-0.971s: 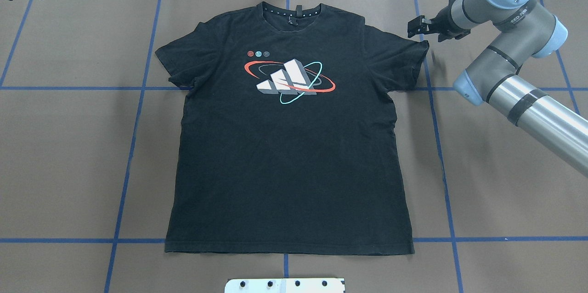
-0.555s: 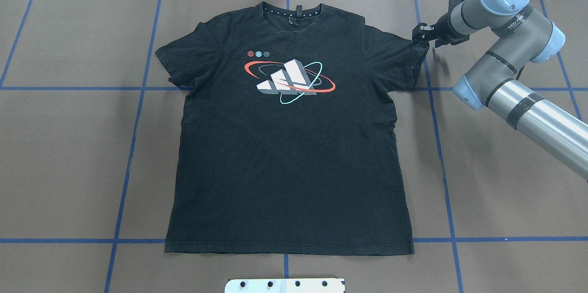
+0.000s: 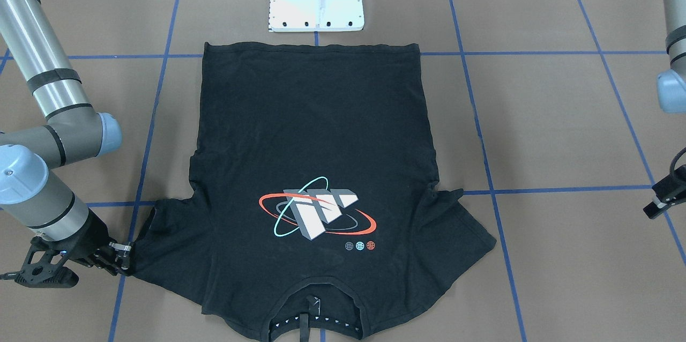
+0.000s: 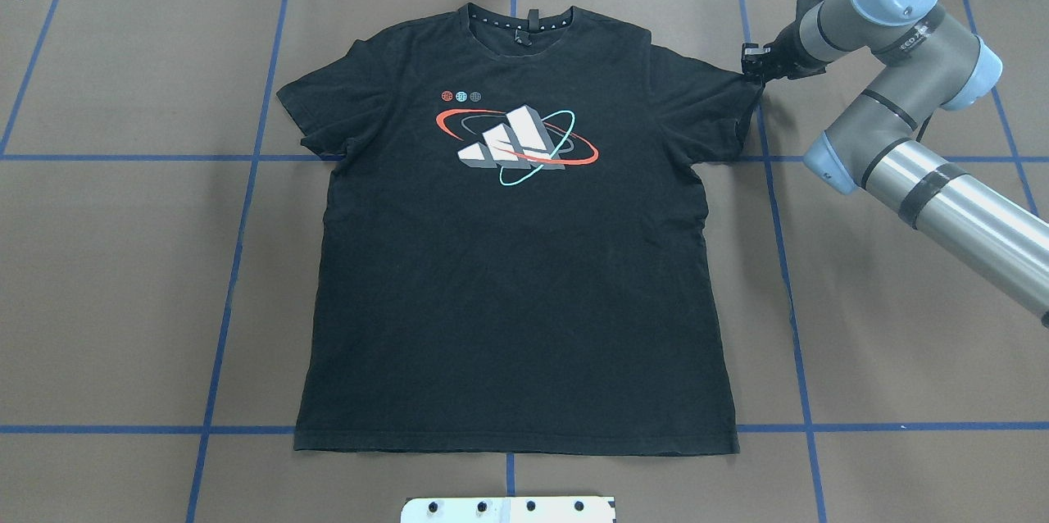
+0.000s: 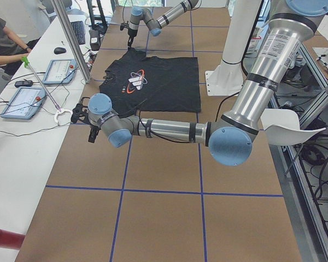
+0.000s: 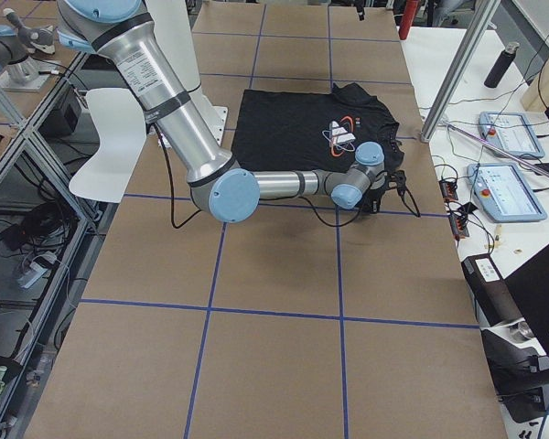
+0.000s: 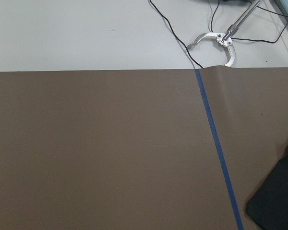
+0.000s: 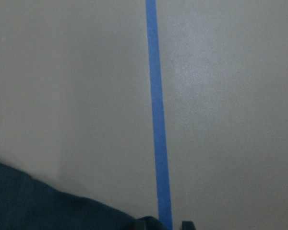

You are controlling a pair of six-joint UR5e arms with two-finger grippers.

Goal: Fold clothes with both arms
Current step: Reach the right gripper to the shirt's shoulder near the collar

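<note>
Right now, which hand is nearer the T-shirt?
Right. The right hand is at the T-shirt's sleeve tip, pinching it. The left hand is out beyond the opposite sleeve, near the table's far edge, with bare table between it and the cloth.

No words or numbers legible. T-shirt (image 4: pixel 508 277) chest print (image 4: pixel 516 144): three slanted grey-white bars in red and teal rings, no lettering. Three tiny round emblems (image 4: pixel 461 96) above it, too small to read. Right arm (image 4: pixel 916 33) wrist lettering blurred, unreadable.
</note>
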